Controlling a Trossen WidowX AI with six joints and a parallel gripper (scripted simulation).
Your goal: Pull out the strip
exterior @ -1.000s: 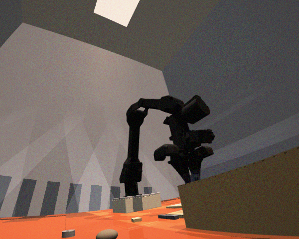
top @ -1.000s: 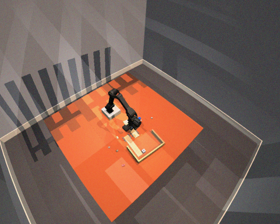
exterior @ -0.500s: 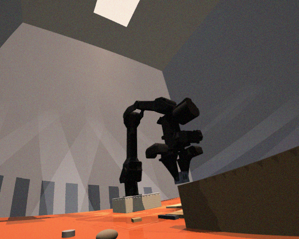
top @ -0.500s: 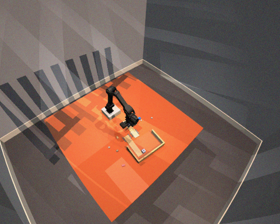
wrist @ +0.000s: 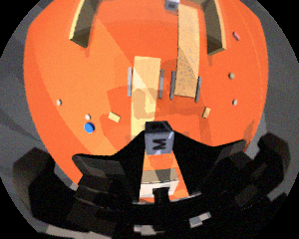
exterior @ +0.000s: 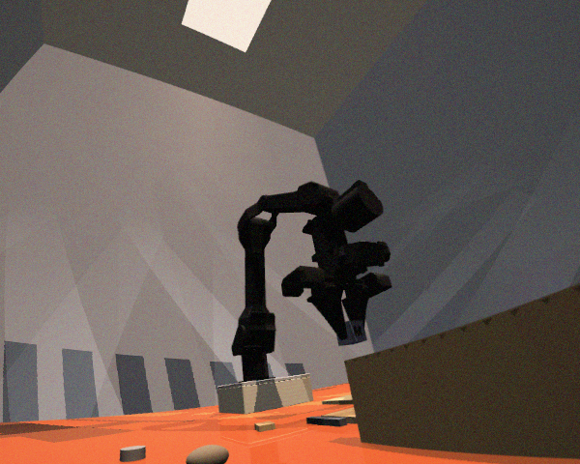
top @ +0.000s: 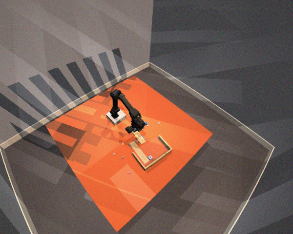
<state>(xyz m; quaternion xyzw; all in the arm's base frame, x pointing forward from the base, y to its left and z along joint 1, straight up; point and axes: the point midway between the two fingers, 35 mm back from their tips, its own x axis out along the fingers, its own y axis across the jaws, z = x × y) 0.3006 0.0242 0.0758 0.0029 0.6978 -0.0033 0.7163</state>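
Observation:
My gripper (top: 135,129) (exterior: 351,333) (wrist: 156,133) is shut on the grey-blue cube marked M (exterior: 358,331) (wrist: 159,144) and holds it in the air, above the mat. A pale strip (top: 141,141) (wrist: 147,75) lies flat outside the walled frame, on its open side, partly hidden behind the cube in the wrist view. Another pale strip (top: 141,152) (wrist: 188,45) runs into the frame along one side wall. A second small cube (top: 150,157) (wrist: 172,4) sits by that strip's far end; I cannot tell whether it touches the strip.
The walled frame (top: 158,160) (exterior: 470,390) (wrist: 215,30) is open toward the arm base (top: 115,117) (exterior: 265,394). Short dark rails (wrist: 161,84) flank the strips. A blue disc (top: 146,123) (wrist: 89,127), a tan block (exterior: 264,426) (wrist: 206,113) and small pebbles lie scattered around.

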